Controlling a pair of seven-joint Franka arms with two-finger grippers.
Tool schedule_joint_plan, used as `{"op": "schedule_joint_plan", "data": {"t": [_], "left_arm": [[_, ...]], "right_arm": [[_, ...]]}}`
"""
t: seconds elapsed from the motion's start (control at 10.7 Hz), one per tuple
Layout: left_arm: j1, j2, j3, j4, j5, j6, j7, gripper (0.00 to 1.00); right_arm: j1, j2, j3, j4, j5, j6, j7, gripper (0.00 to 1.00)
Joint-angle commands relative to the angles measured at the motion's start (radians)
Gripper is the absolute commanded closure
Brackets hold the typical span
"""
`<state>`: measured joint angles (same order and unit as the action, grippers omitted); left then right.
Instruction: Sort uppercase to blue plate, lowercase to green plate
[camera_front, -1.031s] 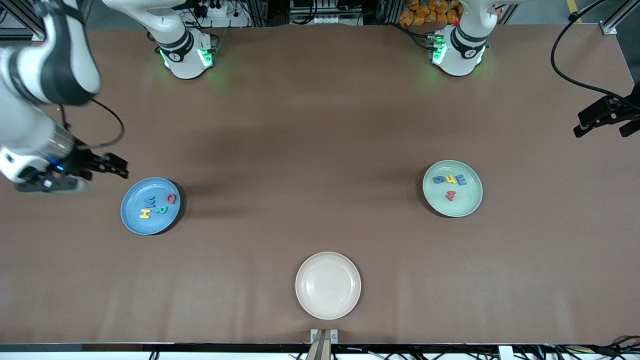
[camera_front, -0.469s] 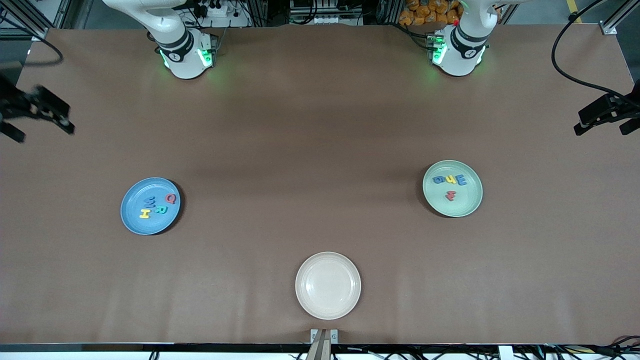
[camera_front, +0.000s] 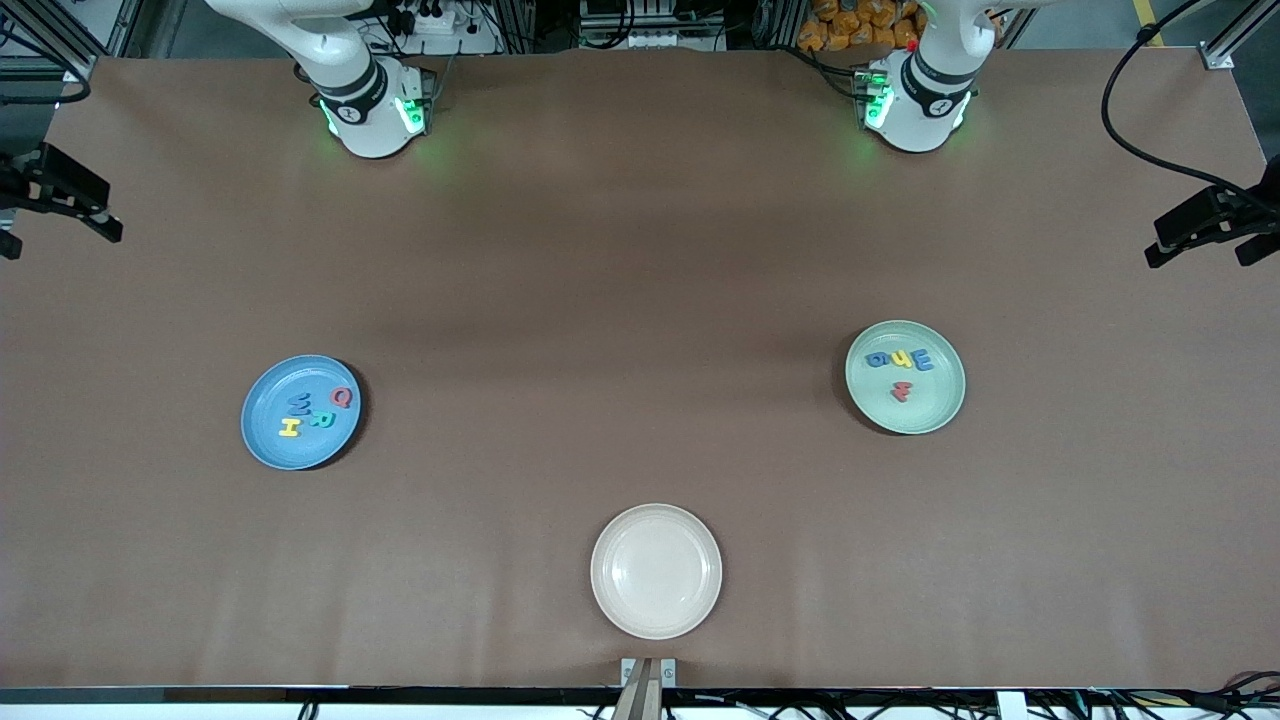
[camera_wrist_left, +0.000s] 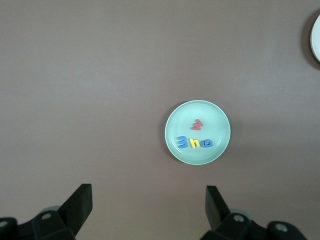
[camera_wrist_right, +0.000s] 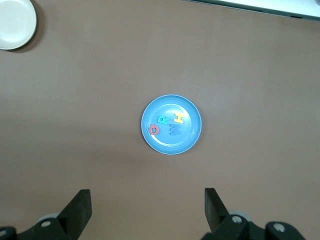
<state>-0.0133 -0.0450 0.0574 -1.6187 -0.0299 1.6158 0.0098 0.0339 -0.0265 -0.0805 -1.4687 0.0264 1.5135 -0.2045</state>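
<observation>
Letters all sit on plates from where I watch: the blue plate (camera_front: 268, 432) toward the right arm's end of the desk (camera_front: 620, 300) carries the four capitals, the yellow H (camera_front: 290, 427), the green R (camera_front: 322, 420), the blue W-shaped piece (camera_front: 300, 403) and the red Q (camera_front: 342, 398), lying close together in the part of the plate nearest the desk's middle. On my right wrist view the same blue plate (camera_wrist_right: 187, 140) lies well below the camera with those four pieces in it. The pale green plate (camera_front: 935, 405) toward the left arm's end of the desk holds the small letters: the blue g (camera_front: 878, 359), the yellow h (camera_front: 902, 359) and the blue m (camera_front: 923, 361) in a row, touching or nearly so, and the red piece (camera_front: 901, 391) apart from them, nearer the front camera. My left wrist view shows that green plate (camera_wrist_left: 175, 127) from high up, with the row of three and the red piece inside it. A cream-white plate (camera_front: 655, 571) rests at the desk's middle, nearer the front camera than both coloured plates. I see the right gripper (camera_front: 55, 200) up over the desk's edge at its own end, fingers (camera_wrist_right: 80, 209) wide apart and holding nothing. The left gripper (camera_front: 1210, 235) hangs over the edge at the left arm's end, fingers (camera_wrist_left: 80, 205) likewise spread and bare.
</observation>
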Motion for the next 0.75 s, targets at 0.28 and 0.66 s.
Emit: {"op": "schedule_joint_plan", "data": {"t": [0.28, 0.66], "left_arm": [[0.003, -0.007, -0.016, 0.022, 0.008, -0.037, -0.04, 0.0], [0.003, -0.006, -0.011, 0.031, 0.014, -0.048, -0.034, 0.0]], "right_arm": [[-0.046, 0.003, 0.004, 0.015, 0.02, -0.026, 0.072, 0.0], [-0.052, -0.006, 0.004, 0.011, 0.018, -0.053, 0.083, 0.0]]}}
